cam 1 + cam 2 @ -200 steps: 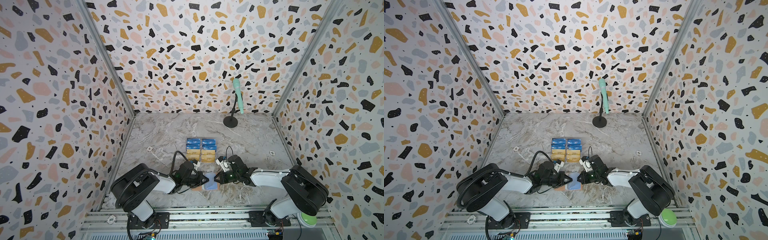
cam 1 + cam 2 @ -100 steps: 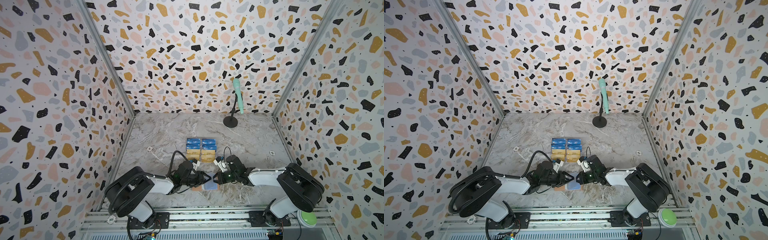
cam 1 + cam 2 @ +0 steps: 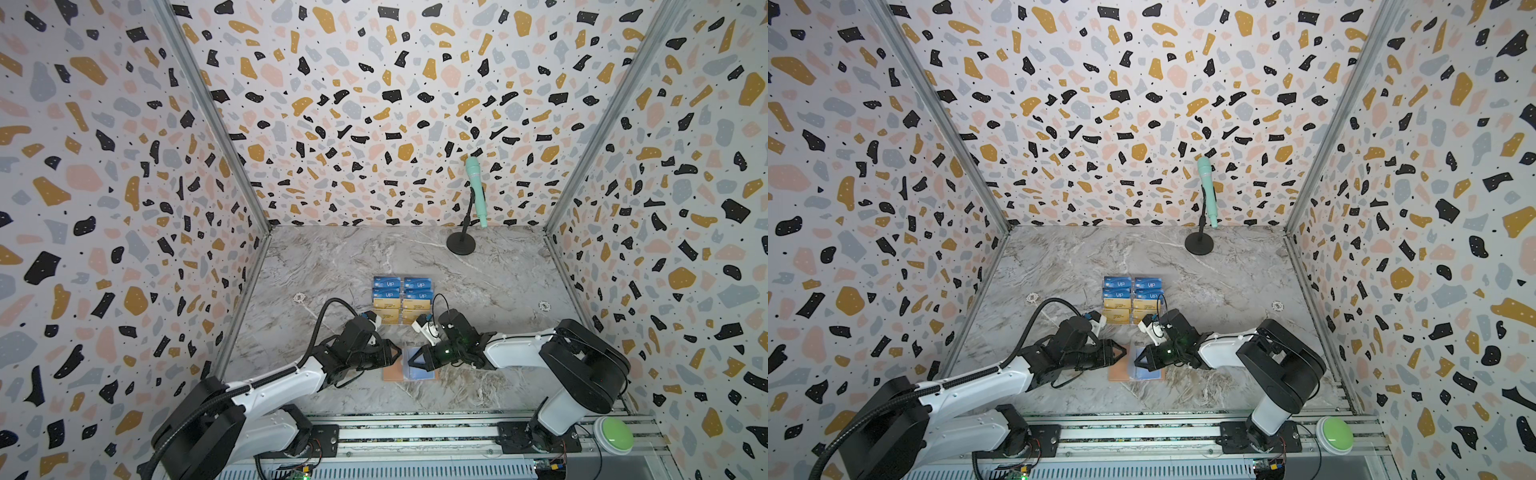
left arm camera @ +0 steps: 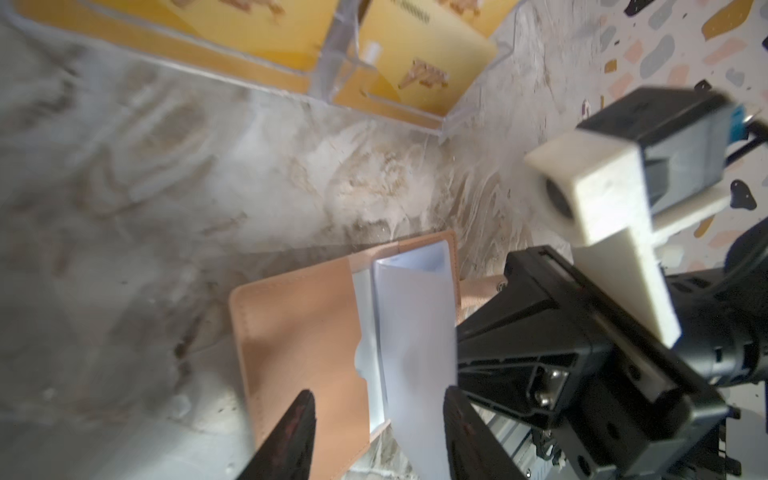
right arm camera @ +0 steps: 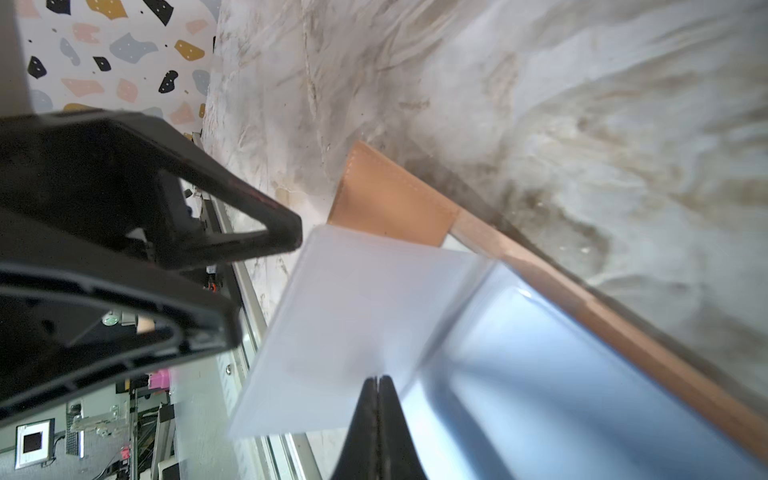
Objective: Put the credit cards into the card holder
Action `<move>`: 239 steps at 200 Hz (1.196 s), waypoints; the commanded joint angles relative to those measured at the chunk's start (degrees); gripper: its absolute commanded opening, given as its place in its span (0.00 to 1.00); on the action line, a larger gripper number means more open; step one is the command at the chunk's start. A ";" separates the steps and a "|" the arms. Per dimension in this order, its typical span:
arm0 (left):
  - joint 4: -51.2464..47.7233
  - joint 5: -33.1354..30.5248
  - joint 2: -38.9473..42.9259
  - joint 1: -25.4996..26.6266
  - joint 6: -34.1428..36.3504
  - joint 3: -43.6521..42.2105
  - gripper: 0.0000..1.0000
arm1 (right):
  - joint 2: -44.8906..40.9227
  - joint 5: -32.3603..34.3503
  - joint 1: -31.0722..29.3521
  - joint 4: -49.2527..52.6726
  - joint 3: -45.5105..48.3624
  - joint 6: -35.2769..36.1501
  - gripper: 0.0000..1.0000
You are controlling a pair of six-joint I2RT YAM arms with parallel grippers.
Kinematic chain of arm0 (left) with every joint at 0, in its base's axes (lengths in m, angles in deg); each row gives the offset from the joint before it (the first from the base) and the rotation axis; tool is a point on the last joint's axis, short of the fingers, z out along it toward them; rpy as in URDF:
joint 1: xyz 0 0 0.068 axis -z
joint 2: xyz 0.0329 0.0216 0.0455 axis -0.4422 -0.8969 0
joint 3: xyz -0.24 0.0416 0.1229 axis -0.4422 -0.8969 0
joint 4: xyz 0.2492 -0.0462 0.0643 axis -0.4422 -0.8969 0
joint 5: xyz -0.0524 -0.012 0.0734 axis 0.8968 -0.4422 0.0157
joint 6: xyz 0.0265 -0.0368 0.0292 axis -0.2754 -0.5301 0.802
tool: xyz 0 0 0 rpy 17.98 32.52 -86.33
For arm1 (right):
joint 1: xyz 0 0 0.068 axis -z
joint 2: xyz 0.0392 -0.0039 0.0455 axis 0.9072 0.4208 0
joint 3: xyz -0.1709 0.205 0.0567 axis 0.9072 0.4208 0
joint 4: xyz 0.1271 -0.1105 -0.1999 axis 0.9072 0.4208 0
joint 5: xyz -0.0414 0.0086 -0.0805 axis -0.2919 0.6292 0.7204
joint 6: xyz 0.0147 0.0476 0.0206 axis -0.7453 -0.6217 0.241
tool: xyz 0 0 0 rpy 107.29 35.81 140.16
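Terrazzo-print walls close in a marbled counter (image 3: 332, 266). Both arms reach in low from the front rail, forearms nearly level, wrists meeting at the middle of the near edge.

The left pincer (image 3: 395, 358) points right, its jaws about half apart and holding nothing. In the left wrist view they straddle the holder (image 4: 299, 332) without gripping it.

The right pincer (image 3: 411, 363) points left and is closed tight on the edge of a milky sleeve (image 5: 340, 324), which it keeps tilted up off the page beneath.

The holder (image 3: 392, 372) lies open and flat on the counter between the two pincers, salmon with stitched edges. Its left half is bare leather. On its right half bluish clear plastic sleeves show.

The cards (image 3: 401, 299) sit just behind the pincers in a clear stand (image 4: 336, 62), blue "VIP" ones in the back rows and gold in front.
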State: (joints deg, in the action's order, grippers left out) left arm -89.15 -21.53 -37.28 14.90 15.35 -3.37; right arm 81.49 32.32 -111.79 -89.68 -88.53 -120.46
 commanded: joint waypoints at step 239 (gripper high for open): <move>-0.71 -3.31 2.52 1.04 -1.83 -0.10 0.40 | 7.86 -0.01 12.61 40.89 -38.58 28.89 0.23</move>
State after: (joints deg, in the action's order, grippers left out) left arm -85.83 -20.55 -36.65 16.30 12.22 -5.44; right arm 86.19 32.47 -100.10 -61.42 -120.83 -101.14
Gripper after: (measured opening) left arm 0.402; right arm 0.220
